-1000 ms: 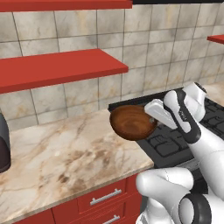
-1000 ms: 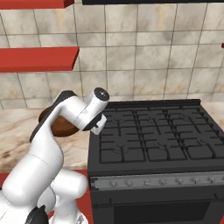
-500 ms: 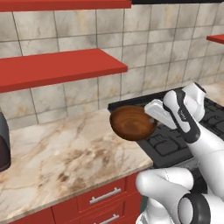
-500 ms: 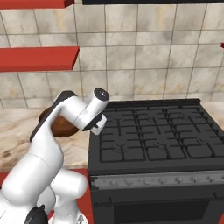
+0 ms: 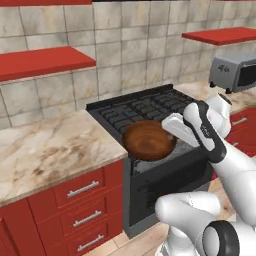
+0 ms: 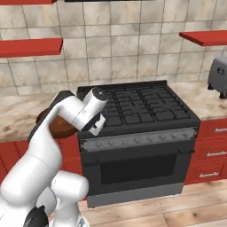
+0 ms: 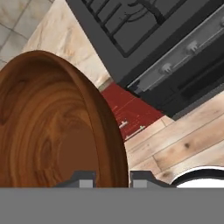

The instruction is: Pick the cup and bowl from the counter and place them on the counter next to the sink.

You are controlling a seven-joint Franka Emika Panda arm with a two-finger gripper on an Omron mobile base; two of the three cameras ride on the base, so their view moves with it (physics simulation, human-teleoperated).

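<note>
At the centre of the left base view, the gripper (image 5: pixel 169 134) is clamped on the rim of the bowl (image 5: pixel 149 140), held in the air over the stove's (image 5: pixel 145 107) front edge; counter (image 5: pixel 45 145) at left.

The bowl (image 5: pixel 149 140) hangs in the air off the front edge of the stove (image 5: pixel 145 107), out over the seam where the stove meets the bench (image 5: pixel 47 145) on its left. The gripper (image 5: pixel 172 131) reaches it from the right, with the fingers (image 7: pixel 83 179) set either side of its rim (seen in the hand view). Below the bowl lie the oven front (image 6: pixel 146 166), the cabinet drawers (image 5: pixel 82 210) and the floor (image 7: pixel 188 144). Wall shelves (image 5: pixel 42 61) sit above the bench, behind it. Right of the stove, more bench carries a toaster oven (image 5: pixel 234 72). In the right base view the arm (image 6: pixel 73 116) stands before the bowl (image 6: pixel 57 127).
</note>
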